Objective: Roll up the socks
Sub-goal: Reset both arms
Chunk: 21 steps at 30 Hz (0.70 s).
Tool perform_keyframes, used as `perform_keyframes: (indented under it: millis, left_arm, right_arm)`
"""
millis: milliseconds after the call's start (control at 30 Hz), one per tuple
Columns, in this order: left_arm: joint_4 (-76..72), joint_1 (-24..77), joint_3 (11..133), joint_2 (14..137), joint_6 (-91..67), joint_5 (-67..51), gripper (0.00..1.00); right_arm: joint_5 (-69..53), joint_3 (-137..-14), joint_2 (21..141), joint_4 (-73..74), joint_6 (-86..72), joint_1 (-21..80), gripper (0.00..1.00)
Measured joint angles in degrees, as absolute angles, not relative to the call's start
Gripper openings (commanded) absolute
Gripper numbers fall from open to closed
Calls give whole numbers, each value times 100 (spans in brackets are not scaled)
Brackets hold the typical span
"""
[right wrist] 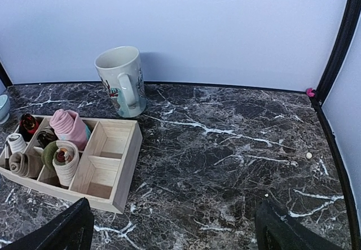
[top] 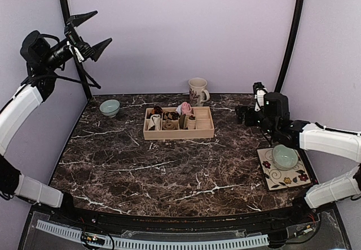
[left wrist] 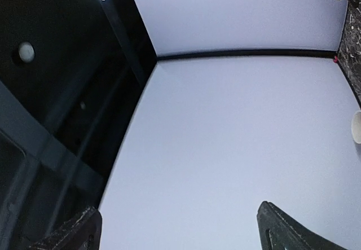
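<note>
Seen from above, the dark marble-patterned tabletop (top: 141,165) carries a pale wooden divided tray (top: 206,132) at the middle of its back half. A cream ceramic mug (top: 197,90) stands just behind the tray, by the back edge. A pale green bowl (top: 109,108) sits near the back left corner. A second green bowl (top: 285,157) rests on a floral tile (top: 293,178) by the right edge.

The left gripper (top: 103,27) is raised high over the back left corner with its jaws spread wide and nothing between them. Its own camera shows only the walls, a dark ceiling with lamps, part of the right gripper, and a sliver of tabletop and mug rim at the frame's right side.

The right gripper (right wrist: 174,205) is low over the right edge, also fully spread and holding nothing. Its camera gives detail that the overhead view blurs. The pink sock (right wrist: 69,127), rolled and showing a pale green patch, stands in a back-row compartment. The tan ribbed sock (right wrist: 66,161), rolled with dark red at its core, stands in the front row just before it. An olive roll (right wrist: 49,151) touches the tan one. Smaller cream, tan and dark bundles fill the left compartments, and the two right-end compartments hold nothing.
</note>
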State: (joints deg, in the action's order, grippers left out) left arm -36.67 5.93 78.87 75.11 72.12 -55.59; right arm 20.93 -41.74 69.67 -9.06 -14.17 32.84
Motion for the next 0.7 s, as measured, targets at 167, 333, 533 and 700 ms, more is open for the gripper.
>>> perform_keyframes:
  millis: [167, 333, 533, 700]
  left_arm:
    - [-1678, 703, 7052, 6401, 6318, -2652, 99]
    - [-1428, 681, 5310, 6171, 4622, -174, 99]
    - [-676, 222, 4222, 6873, 2429, 390, 99]
    - [-1745, 67, 3433, 7312, 1409, 419, 99]
  right_arm:
    - [2484, -3935, 6869, -1033, -1334, 3284, 100]
    - [3044, -3326, 6665, -1682, -1068, 3284, 100]
    - [4139, -2700, 7087, -2316, -1022, 3162, 99]
    - [4499, -2609, 7131, -2585, -985, 2904, 99]
